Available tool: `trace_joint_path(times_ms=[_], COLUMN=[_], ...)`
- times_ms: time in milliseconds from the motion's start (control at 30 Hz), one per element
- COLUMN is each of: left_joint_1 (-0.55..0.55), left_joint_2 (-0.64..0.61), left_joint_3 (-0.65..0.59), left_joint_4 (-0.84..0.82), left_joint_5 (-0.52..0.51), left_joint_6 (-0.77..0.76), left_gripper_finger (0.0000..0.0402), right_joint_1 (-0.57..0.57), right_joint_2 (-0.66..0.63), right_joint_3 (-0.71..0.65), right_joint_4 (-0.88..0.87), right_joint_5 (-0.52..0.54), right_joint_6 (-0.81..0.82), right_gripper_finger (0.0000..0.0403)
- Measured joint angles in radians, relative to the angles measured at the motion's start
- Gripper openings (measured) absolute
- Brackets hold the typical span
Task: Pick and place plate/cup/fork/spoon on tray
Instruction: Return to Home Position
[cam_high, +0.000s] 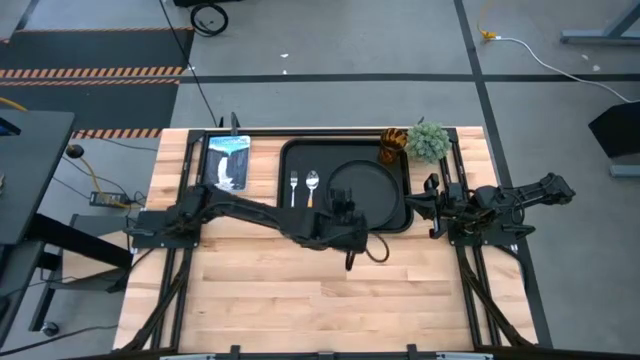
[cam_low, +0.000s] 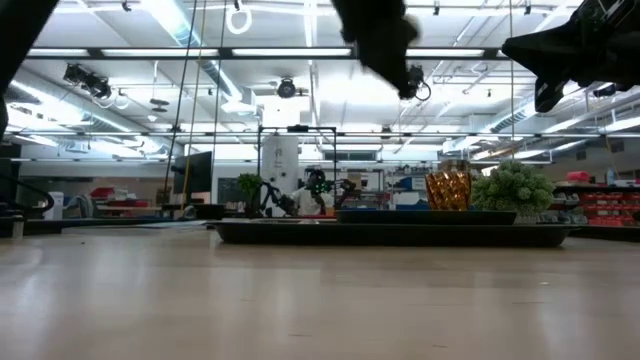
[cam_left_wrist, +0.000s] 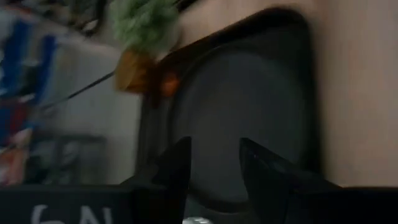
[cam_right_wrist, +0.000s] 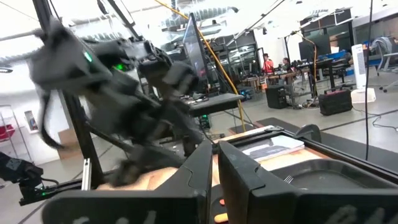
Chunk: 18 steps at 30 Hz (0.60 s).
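The black tray (cam_high: 285, 150) lies at the table's far middle. On it are the round black plate (cam_high: 375, 188), the fork (cam_high: 294, 188) and the spoon (cam_high: 312, 184) side by side left of the plate, and the amber cup (cam_high: 391, 147) at its far right corner. The cup also shows in the low view (cam_low: 447, 189). My left gripper (cam_high: 346, 212) hangs open and empty above the plate's near part; its wrist view shows both fingers (cam_left_wrist: 214, 165) over the plate (cam_left_wrist: 249, 93). My right gripper (cam_high: 428, 206) waits just right of the tray, shut and empty (cam_right_wrist: 214, 163).
A fuzzy green plant ball (cam_high: 428, 141) stands right of the cup, at the tray's far right corner. A blue and white card (cam_high: 228, 162) lies left of the tray. Bare wooden table stretches in front of the tray (cam_high: 320, 290).
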Motion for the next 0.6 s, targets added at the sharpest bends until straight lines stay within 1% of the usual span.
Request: trace_joint_path(times_ms=[67, 133, 300, 433, 500, 600], left_joint_1=[-0.017, -0.033, -0.068, -0.089, -0.098, -0.114], left_joint_2=[-0.038, -0.079, -0.175, -0.224, -0.239, -0.276], left_joint_3=[-0.001, -0.001, -0.001, -0.001, -0.001, -0.002], left_joint_4=[-0.005, -0.005, 0.01, 0.134, 0.226, 0.249], left_joint_5=[0.065, 0.09, 0.091, 0.092, 0.093, 0.08], left_joint_6=[-0.001, -0.022, -0.125, -0.207, -0.201, -0.142], left_gripper_finger=[0.0144, 0.0144, 0.0144, 0.0144, 0.0144, 0.0144], right_joint_1=[0.0, 0.0, 0.0, 0.0, 0.0, 0.0], right_joint_2=[0.0, 0.0, 0.0, 0.0, 0.0, 0.0], right_joint_3=[0.0, 0.0, 0.0, 0.0, 0.0, 0.0], right_joint_4=[0.0, 0.0, 0.0, 0.0, 0.0, 0.0], right_joint_5=[0.0, 0.0, 0.0, 0.0, 0.0, 0.0], right_joint_6=[0.0, 0.0, 0.0, 0.0, 0.0, 0.0], right_gripper_finger=[0.0034, 0.0034, 0.0034, 0.0034, 0.0034, 0.0034])
